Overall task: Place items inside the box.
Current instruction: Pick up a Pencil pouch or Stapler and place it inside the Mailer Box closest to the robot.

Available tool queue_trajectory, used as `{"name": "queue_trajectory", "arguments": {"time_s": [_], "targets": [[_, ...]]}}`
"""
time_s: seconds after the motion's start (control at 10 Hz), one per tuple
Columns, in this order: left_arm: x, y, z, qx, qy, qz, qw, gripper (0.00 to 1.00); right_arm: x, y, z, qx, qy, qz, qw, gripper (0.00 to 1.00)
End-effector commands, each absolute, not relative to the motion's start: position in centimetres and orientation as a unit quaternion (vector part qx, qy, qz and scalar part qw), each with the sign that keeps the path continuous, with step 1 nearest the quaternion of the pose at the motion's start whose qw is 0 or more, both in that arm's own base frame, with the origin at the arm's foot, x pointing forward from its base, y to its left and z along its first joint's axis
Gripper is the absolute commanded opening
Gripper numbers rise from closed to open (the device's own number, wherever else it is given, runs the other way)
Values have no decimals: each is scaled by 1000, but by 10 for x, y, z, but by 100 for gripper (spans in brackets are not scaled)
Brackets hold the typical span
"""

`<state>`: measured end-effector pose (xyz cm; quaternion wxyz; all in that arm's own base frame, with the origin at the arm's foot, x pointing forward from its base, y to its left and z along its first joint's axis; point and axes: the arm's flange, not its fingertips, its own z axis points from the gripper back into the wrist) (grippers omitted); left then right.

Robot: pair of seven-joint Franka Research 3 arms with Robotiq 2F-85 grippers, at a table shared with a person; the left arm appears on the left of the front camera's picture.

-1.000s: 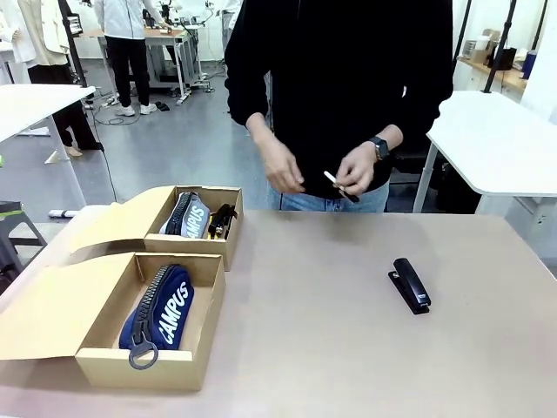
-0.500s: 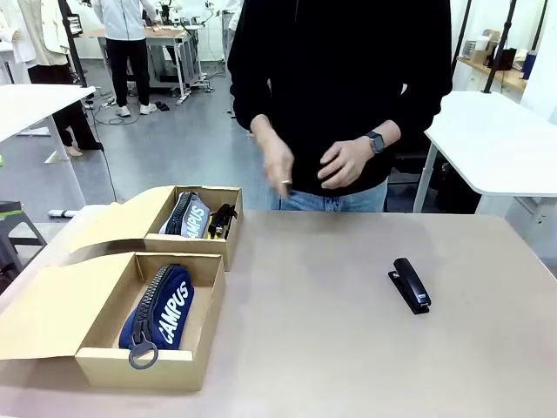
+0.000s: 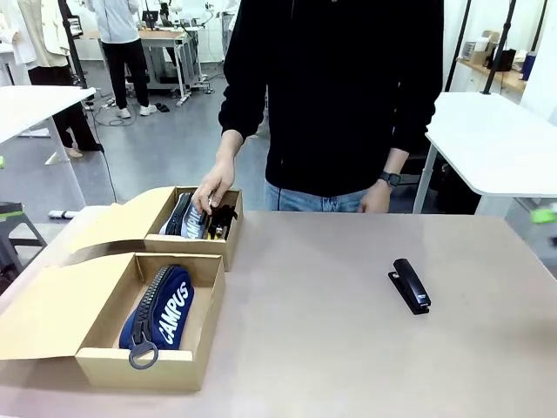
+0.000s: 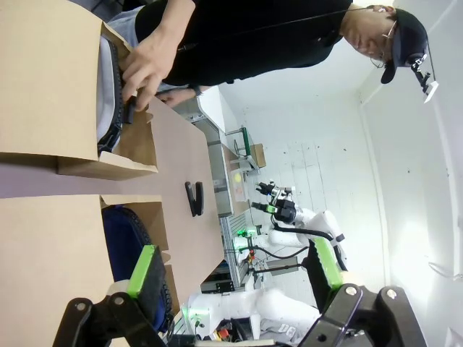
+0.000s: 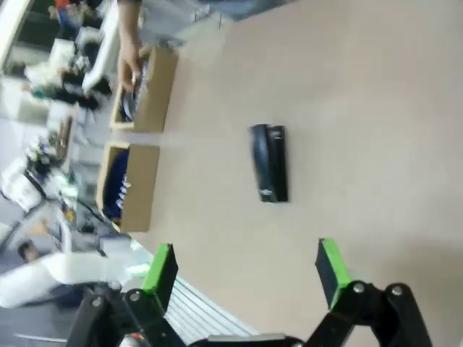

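The larger brown box (image 3: 196,361) stands open at the near left with the navy "CAMPUS" pouch (image 3: 161,309) lying inside. The black stapler (image 3: 409,285) rests on the bare tabletop to the right; my right gripper (image 5: 246,271) hangs open in the air farther right. My left gripper (image 4: 235,271) is open too, off to the left of the near box (image 4: 43,267) and its pouch (image 4: 126,246). The person's hand (image 3: 213,187) reaches into the smaller far box (image 3: 226,248), over a black clip-like piece (image 3: 222,216). I cannot make out the pen or the yellow knife.
A grey "CAMPUS" pouch (image 3: 190,216) lies in the far box. Both flap lids (image 3: 52,309) spread out to the left. The person's other hand (image 3: 376,198) rests at the far table edge. A blurred green streak (image 3: 544,213) shows at the right edge.
The person's hand, which held the pen in front of the body, has dropped into the far box. The other hand has lowered to the table edge. The stapler and pouches stayed put.
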<state>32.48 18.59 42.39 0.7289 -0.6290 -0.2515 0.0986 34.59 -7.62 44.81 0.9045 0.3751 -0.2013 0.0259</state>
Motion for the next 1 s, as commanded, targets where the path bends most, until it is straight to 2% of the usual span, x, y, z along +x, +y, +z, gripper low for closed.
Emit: {"name": "queue_trajectory", "arguments": {"time_s": [0.0, 0.4, 0.7, 0.9], "targets": [[323, 186, 424, -631, -259, 88, 726, 100, 338, 46, 403, 319, -191, 85, 925, 100], [323, 186, 424, -631, -259, 88, 726, 100, 346, 136, 365, 243, -164, 125, 948, 100], [323, 186, 424, -631, -259, 88, 726, 100, 347, 137, 345, 159, -195, 111, 961, 100], [323, 186, 424, -631, -259, 88, 726, 100, 352, 126, 326, 134, -188, 124, 965, 100]]}}
